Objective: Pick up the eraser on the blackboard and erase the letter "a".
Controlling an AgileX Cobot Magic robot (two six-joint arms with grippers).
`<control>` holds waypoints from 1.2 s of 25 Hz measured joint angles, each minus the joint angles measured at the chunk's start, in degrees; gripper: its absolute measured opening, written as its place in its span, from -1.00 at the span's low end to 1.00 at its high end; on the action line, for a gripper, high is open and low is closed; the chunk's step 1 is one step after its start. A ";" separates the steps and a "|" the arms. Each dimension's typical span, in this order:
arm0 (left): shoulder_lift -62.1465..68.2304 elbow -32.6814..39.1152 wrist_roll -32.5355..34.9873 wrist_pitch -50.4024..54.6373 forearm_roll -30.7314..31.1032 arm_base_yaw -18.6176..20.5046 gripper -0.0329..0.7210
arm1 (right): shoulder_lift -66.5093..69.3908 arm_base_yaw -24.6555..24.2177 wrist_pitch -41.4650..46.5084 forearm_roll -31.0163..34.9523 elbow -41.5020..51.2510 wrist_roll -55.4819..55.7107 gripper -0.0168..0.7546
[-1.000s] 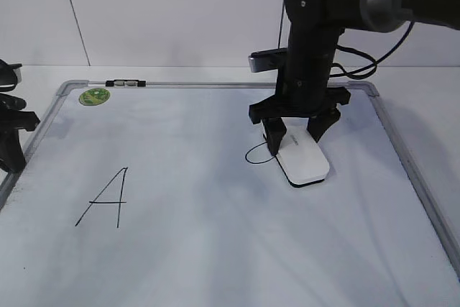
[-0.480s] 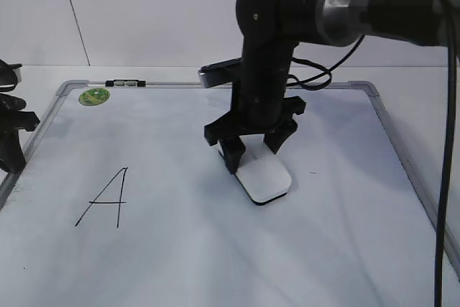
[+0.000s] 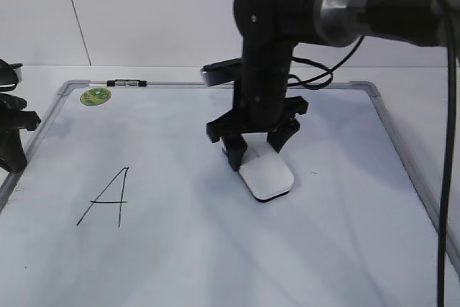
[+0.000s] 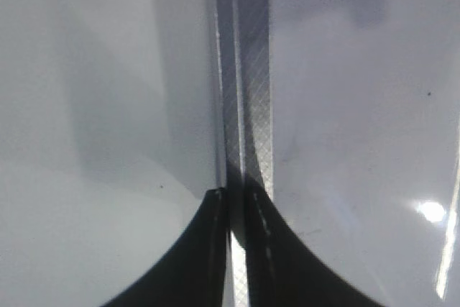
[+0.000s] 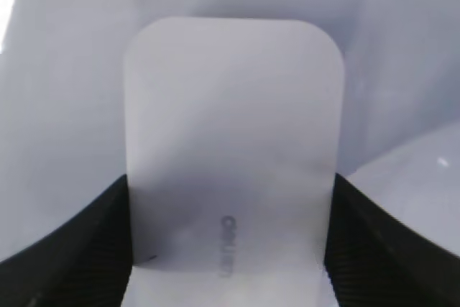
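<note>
The white eraser (image 3: pixel 267 177) lies flat on the blackboard (image 3: pixel 180 249), a white dry-erase board, right of its middle. My right gripper (image 3: pixel 256 154) points down and is shut on the eraser's far end. In the right wrist view the eraser (image 5: pixel 230 127) fills the space between the right gripper's (image 5: pixel 228 185) two fingers, grey lettering up, over the board (image 5: pixel 65 106). No lowercase "a" shows in any view; only a tiny dark speck (image 3: pixel 314 172) lies right of the eraser. My left gripper (image 3: pixel 11 145) rests at the board's left edge, its jaws (image 4: pixel 233 195) shut over the aluminium frame (image 4: pixel 248 70).
A capital "A" (image 3: pixel 108 199) is drawn on the board's left half. A green round sticker (image 3: pixel 94 95) sits in the far left corner. A small dark clip (image 3: pixel 124 83) sits on the far frame. A white wall stands behind the table.
My right gripper slid the eraser to the left across the board, over the spot where the lowercase "a" loop showed; that stroke no longer shows. The left arm has not moved.
</note>
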 joint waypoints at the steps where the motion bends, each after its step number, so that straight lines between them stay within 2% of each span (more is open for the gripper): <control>1: 0.00 0.00 0.00 0.00 0.00 0.00 -0.82 | 0.00 -1.42 0.00 -0.28 -0.10 0.13 0.55; 6: 0.00 0.00 0.00 0.00 0.00 0.00 -0.82 | 0.00 -8.04 -0.09 -1.42 -0.10 0.26 0.55; 15: 0.00 0.00 0.00 0.00 0.00 0.00 -0.82 | -2.10 -9.23 -2.34 -1.42 3.63 -0.71 0.55; 21: 0.00 0.00 0.00 0.00 0.00 0.00 -0.81 | -6.13 -6.38 -2.08 -1.73 10.43 -1.14 0.55; 30: 0.00 0.00 0.00 0.00 0.00 0.00 -0.81 | -6.55 3.92 -1.32 -0.36 11.21 -2.46 0.55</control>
